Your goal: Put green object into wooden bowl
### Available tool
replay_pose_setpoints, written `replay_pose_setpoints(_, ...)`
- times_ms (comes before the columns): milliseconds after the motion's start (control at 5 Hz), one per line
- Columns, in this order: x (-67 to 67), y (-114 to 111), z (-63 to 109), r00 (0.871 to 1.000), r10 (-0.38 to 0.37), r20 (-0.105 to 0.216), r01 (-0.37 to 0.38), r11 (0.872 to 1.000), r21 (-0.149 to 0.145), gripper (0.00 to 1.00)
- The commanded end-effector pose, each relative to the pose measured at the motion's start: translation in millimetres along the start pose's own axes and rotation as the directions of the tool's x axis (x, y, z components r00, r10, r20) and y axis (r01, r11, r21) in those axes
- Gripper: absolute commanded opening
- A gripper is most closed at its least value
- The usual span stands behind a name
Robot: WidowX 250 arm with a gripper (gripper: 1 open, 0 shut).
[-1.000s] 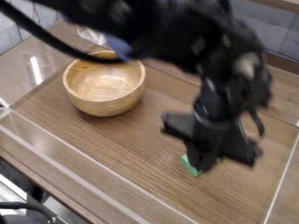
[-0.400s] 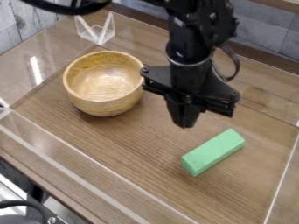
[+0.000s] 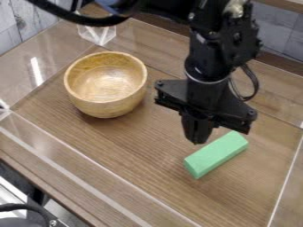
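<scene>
One green object [image 3: 217,154] lies flat on the wooden table [image 3: 119,146], close to the near right edge. It is a small mint-green bar, and it sits at a slant, with one end nearer the front and the other end pointing toward the far right. Nothing holds it.

Just above and a little behind its left part hangs the gripper [image 3: 199,136]. It is black and points almost straight down. Its jaws are pressed together (no gap shows between them), and they grip nothing. The tip looks close to the bar, but it is hard to tell if they touch.

The black arm [image 3: 222,49] goes up from the gripper and off the top of the picture.

Farther back, toward the left side of the table, stands the wooden bowl [image 3: 106,83]. It is round, light tan, and has nothing inside. It sits well apart from the green bar.
</scene>
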State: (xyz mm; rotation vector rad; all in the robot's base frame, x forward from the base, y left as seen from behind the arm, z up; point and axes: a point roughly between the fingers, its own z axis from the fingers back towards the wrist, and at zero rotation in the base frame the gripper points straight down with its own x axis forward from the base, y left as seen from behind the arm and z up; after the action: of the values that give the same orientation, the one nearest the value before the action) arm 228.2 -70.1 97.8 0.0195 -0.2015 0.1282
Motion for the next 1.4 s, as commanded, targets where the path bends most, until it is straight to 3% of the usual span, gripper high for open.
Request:
replay_pose_setpoints(0,13.9,-5.8,1.8,0.998,-0.046,0.038,0.048,0.998,-0.029,1.0)
replay_pose_setpoints(200,15.2,-4.3,-2.3,0.999,-0.002,0.032,0.002,1.0,-0.02,0.0)
replay_pose_setpoints(600,18.5,-0.3,-3.2,0.995,0.094,0.028,-0.094,0.996,-0.008,0.0)
replay_pose_setpoints(1000,28.1,11.4,-36.1,0.993,0.12,0.016,-0.12,0.993,0.001,0.0)
replay_pose_setpoints(1200,24.8,13.5,-43.3,0.992,0.126,0.01,-0.126,0.992,0.006,0.0)
